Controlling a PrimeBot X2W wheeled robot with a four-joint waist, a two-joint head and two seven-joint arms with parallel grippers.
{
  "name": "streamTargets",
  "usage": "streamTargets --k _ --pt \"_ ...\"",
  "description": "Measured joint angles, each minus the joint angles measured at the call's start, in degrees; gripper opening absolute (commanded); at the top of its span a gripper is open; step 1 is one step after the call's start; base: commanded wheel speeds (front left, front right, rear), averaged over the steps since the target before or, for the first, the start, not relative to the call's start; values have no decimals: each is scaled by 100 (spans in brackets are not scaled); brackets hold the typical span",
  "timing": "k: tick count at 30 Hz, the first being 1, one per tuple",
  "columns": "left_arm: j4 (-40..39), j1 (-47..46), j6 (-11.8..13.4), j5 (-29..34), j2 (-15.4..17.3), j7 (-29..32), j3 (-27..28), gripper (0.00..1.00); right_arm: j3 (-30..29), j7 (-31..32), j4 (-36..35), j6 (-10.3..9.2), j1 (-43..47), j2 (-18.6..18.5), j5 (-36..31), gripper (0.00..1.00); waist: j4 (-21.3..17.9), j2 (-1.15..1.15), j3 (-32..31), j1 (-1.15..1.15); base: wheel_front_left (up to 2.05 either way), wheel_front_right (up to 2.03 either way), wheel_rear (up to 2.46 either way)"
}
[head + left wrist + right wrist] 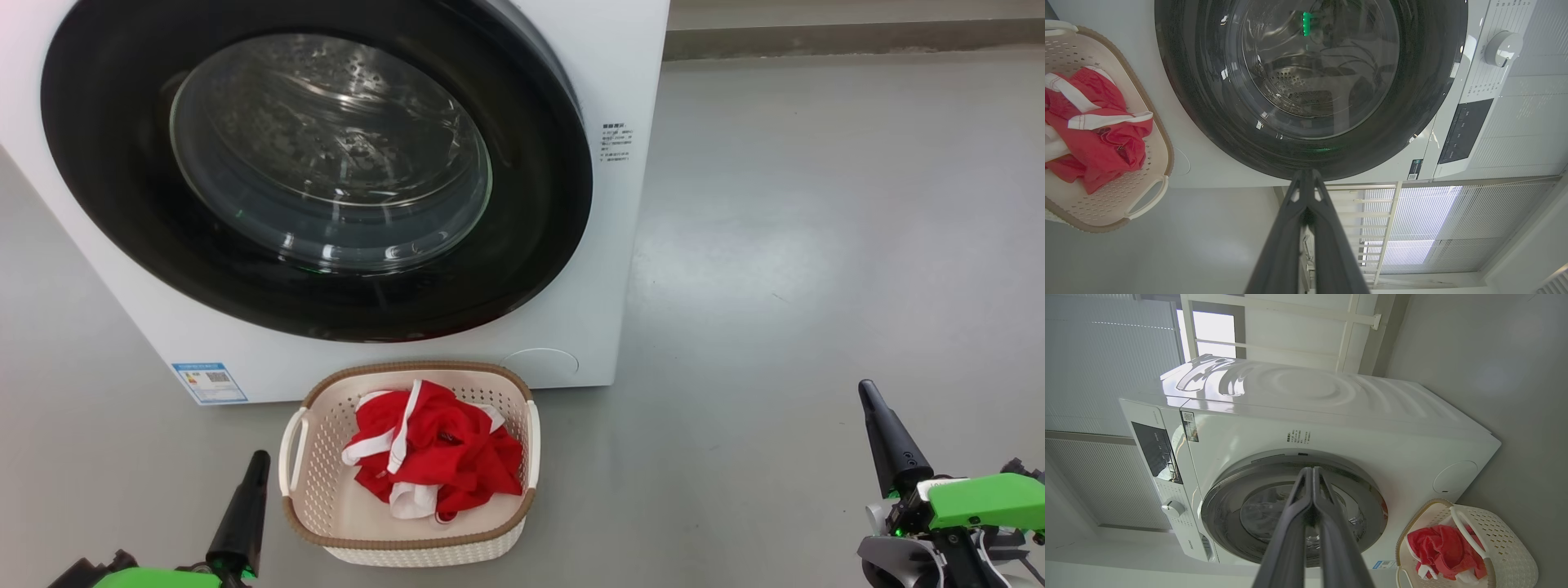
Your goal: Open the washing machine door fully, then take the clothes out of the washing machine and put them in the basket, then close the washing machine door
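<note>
Washer door shut; clothes in basket; both claws clenched and empty.

Floor (816, 245): smooth grey, faint sheen. Behind the washer (629, 245), pale slatted blinds (1106, 367) and a bright window. Washer is a glossy white box with a dial (1502, 48) and a dark panel (1466, 130). Door (522, 269): round, glossy black rim, bulging clear glass, flush on the washer front; perforated steel drum visible through it. Basket (408, 369): cream perforated plastic, rounded corners, brown woven-look rim, white handles, on the floor just in front of the washer, below the door. It holds crumpled red clothes (441, 449) with white strips. Left gripper (261, 457) and right gripper (865, 392) sit in front of the washer, fingers pressed together, gripping nothing.
</note>
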Motion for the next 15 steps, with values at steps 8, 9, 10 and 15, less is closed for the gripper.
streamTargets --k 8,9,10,15 --pt "0 0 0 0 0 0 0 0 0 0 0 0 0 0 0 0 0 0 0 0 0 0 0" --pt "0 0 0 0 0 0 0 0 0 0 0 0 0 0 0 0 0 0 0 0 0 0 0" --pt "0 0 0 0 0 0 0 0 0 0 0 -1 0 0 0 0 0 0 0 0 0 0 0" --pt "0 0 0 0 0 0 0 0 0 0 0 -5 0 0 0 0 0 0 0 0 0 0 0"
